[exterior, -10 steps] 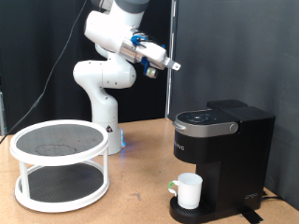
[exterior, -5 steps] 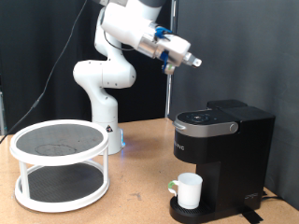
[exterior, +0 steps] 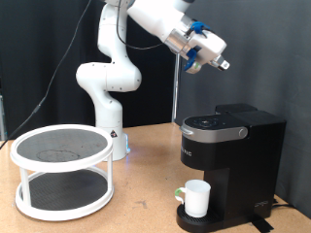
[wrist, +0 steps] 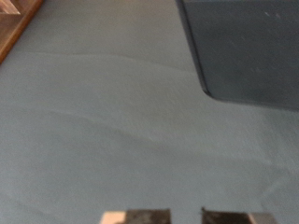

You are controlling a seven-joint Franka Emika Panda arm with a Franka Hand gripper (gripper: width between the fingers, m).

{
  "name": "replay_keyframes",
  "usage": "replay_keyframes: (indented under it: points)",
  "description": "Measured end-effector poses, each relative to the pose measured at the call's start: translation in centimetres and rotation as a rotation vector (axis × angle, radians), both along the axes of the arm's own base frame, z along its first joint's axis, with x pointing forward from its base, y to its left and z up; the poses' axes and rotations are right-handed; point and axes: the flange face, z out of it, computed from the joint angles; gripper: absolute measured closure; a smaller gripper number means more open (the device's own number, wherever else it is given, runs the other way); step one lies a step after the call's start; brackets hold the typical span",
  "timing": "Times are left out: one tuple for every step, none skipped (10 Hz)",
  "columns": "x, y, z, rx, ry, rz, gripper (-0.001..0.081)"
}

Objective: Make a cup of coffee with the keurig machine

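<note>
The exterior view stands off the arm well above desk height, facing the robot head-on from a moderate distance, taking in the whole scene. The wrist view rides on the hand, looking along the tool, whose fingertips just edge into frame. Shared ground: the keurig machine, whole in the exterior view, only a dark corner for the wrist camera.
</note>
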Motion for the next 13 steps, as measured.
replay_keyframes:
  points:
    - [0.3, 0.3, 0.0, -0.037, -0.016, 0.011, 0.0806]
    - [0.5, 0.5, 0.0, -0.076, -0.026, 0.036, 0.0674]
    - [0.7, 0.6, 0.1, -0.114, -0.023, 0.072, 0.0535]
    - [0.9, 0.7, 0.1, -0.146, -0.013, 0.113, 0.0535]
    - [1.2, 0.8, 0.3, -0.179, -0.001, 0.156, 0.04]
    - [1.5, 0.6, 0.6, -0.225, -0.001, 0.188, 0.04]
    - [1.8, 0.4, 1.0, -0.275, -0.018, 0.209, 0.0202]
    - [2.1, 0.1, 1.5, -0.327, -0.045, 0.22, 0.0112]
    - [2.4, -0.3, 2.1, -0.395, -0.088, 0.228, 0.0112]
    - [2.5, -0.6, 2.6, -0.47, -0.129, 0.248, 0.0083]
    - [2.4, -0.6, 2.9, -0.504, -0.13, 0.276, 0.0083]
    - [2.0, -0.4, 3.1, -0.501, -0.099, 0.319, 0.0073]
    - [1.6, -0.4, 3.2, -0.482, -0.064, 0.342, 0.0073]
